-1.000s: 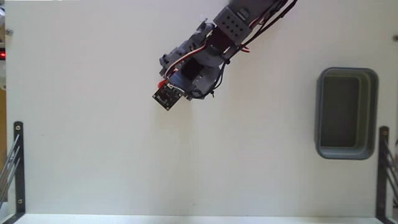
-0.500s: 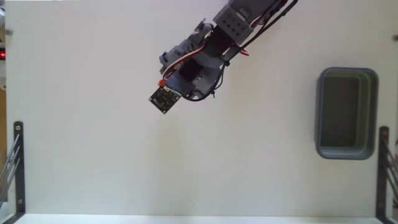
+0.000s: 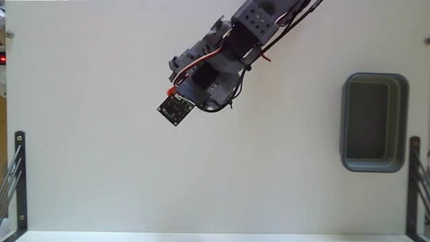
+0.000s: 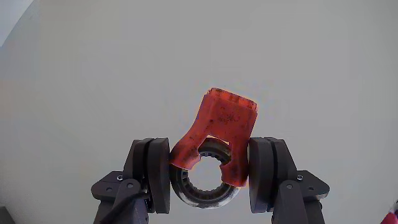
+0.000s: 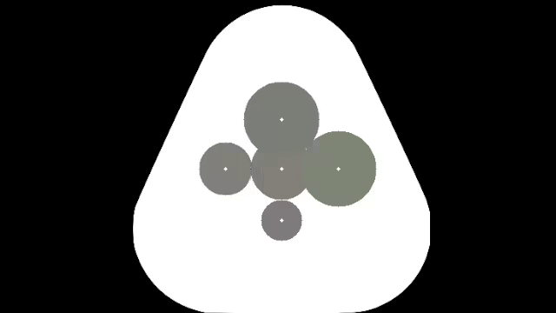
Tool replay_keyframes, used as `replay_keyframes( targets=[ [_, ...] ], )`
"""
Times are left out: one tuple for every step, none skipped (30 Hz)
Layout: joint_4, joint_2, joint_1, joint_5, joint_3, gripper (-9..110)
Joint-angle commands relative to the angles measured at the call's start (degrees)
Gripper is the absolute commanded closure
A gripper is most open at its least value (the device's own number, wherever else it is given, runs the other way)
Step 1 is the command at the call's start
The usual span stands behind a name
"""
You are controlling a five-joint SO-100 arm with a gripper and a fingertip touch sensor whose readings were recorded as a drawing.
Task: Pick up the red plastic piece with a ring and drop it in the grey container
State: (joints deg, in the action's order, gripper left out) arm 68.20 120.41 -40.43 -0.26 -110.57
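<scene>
So the gripper [image 4: 209, 174] is clamping down on the red plastic piece with a ring [image 4: 214, 138] right now, and the wrist view is giving a really nice look at it. The two fingers [image 4: 154, 174] are chunky, matte dark grey blocks with rounded faces, and they're pressing in from both sides of the piece. The piece itself is looking like a stubby orange-red chunk of plastic, slightly speckled and a bit translucent along the edges, flaring out to a flat squared-off end at the top and splitting into two legs lower down. Those legs are wrapping around a silver-grey metal ring that's sitting between the fingers; its inner edge is looking ridged or toothed. Behind it all is just plain, smooth off-white table [image 4: 93, 74].

In the fixed view, looking down from above, the arm [image 3: 222, 60] is reaching in from the top edge, all grey printed plastic with red, white and black wires looping around it. A small black square board is hanging off its lower end. Only a tiny sliver of the red piece is peeking out at the arm's left side there [image 3: 172, 89].

The grey container [image 3: 374, 81] is sitting well apart, over by the right edge: a rounded-corner rectangular tray with a thick lighter rim and a darker, greenish inside.
</scene>
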Motion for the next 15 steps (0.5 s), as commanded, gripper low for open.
replay_keyframes(
  targets=[
    [2.54,1.23,-0.93,0.26,5.27,36],
    [3.03,1.07,-0.93,0.26,5.92,36],
    [3.76,0.82,-0.93,0.26,6.90,36],
    [4.49,0.56,-0.93,0.26,7.90,36],
    [4.98,0.38,-0.93,0.26,8.56,36],
    [5.71,0.11,-0.93,0.26,9.56,36],
    [6.20,-0.08,-0.93,0.26,10.24,36],
    [6.93,-0.37,-0.93,0.26,11.26,36],
    [7.66,-0.67,-0.93,0.26,12.29,36],
    [8.15,-0.87,-0.93,0.26,12.98,36],
    [8.88,-1.18,-0.93,0.26,14.02,36],
    [9.61,-1.50,-0.93,0.26,15.08,36],
    [10.10,-1.72,-0.93,0.26,15.78,36],
    [10.83,-2.06,-0.93,0.26,16.85,36],
    [11.57,-2.41,-0.93,0.26,17.93,36]
  ],
)
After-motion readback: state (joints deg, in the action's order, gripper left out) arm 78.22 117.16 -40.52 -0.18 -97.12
